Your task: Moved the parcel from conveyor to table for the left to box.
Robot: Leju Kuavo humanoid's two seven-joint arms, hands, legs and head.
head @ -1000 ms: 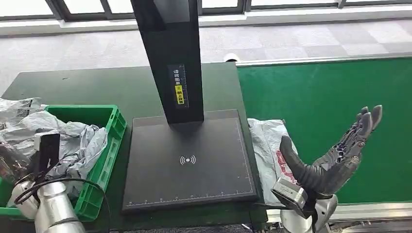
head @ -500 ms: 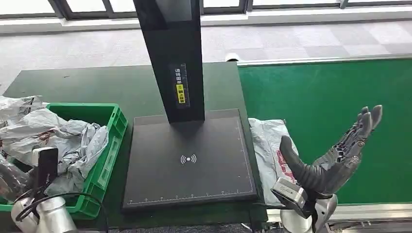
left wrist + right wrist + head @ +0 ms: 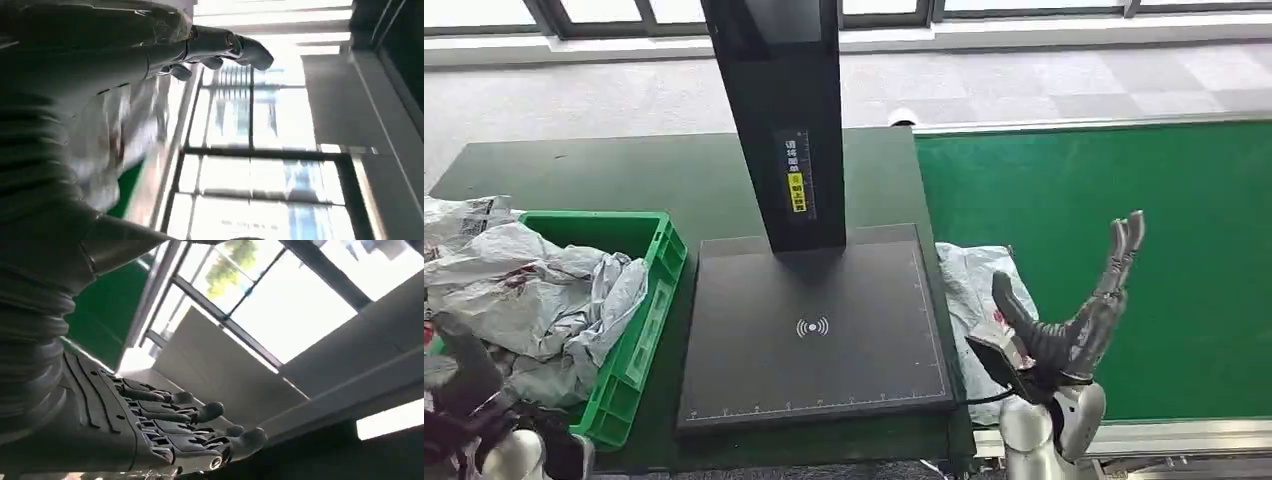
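Since the earlier frame the right hand [image 3: 1064, 320] turns edge-on and shifts a little toward the scanner side; its fingers [image 3: 1121, 250] now point more steeply up. The left arm stays low, over the near-left part of the green crate [image 3: 646, 300], and only a blurred dark left hand [image 3: 464, 385] sits at the bottom edge of the head view.

Right fingers: straight, spread from the thumb, holding nothing, hovering above the near edge of the green conveyor [image 3: 1124, 200]. Left fingers: extended and apart in the left wrist view [image 3: 220, 47], nothing between them.

The parcel [image 3: 972, 290], a white poly bag with red print, lies flat on the conveyor edge, just beside the black scanner pad [image 3: 814, 330], under and beside the right hand, not touched. The crate holds crumpled grey-white bags [image 3: 544, 290] and sits on the dark counter [image 3: 624, 170], left of the pad. The black scanner post [image 3: 784, 120] stands upright behind the pad.

Step, as I judge it: pre-grasp on the parcel, transfer not begun. Next move calls for lowering the right hand onto the bag, closing on the slack film, then lifting it across to the counter within the left hand's reach. Thin film may slip or bunch.
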